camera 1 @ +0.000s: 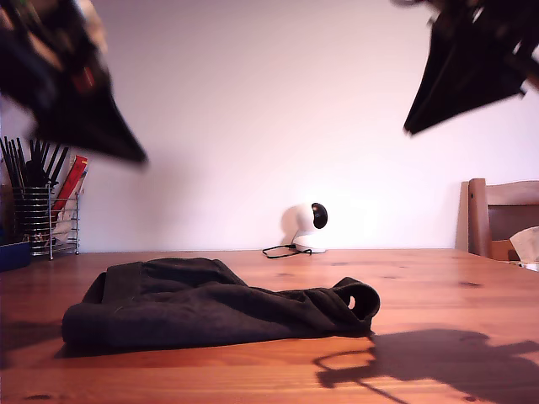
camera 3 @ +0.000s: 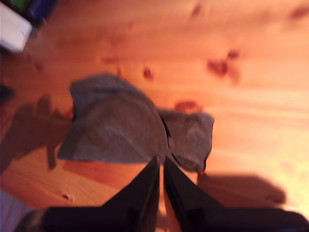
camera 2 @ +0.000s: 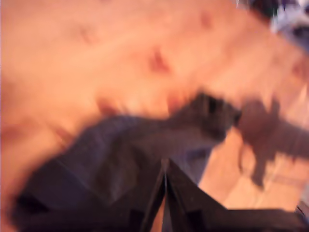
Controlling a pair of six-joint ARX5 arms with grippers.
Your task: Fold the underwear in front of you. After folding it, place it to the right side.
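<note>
Here the underwear [camera 1: 210, 305] lies as a dark brown-black heap of soft cloth on the wooden table [camera 1: 438, 295], bunched and loosely doubled over itself, with a hemmed band along its upper edge. At the end toward the exterior view's right, the fabric curls into a small rolled loop. Behind that loop, near the wall, stands a small white camera [camera 1: 307, 227] with its black cord; a wire basket [camera 1: 46, 220] of dark utensils stands behind the garment's other end, at the exterior view's left edge. A wooden chair [camera 1: 501, 217] shows well off past the loop end.

My first gripper [camera 2: 165, 180] is up in the air above the underwear, touching none of it. Its two black fingers [camera 2: 193, 200] are pressed together, tip to tip, with nothing between them. The garment lies below and ahead of those tips, though this view is badly blurred.

My second gripper [camera 3: 161, 162] likewise hangs above the underwear, clear of the cloth. Its fingers [camera 3: 142, 193] lie nearly together, a thin slit between them, pinching nothing. The garment spreads just beyond its tips.
</note>
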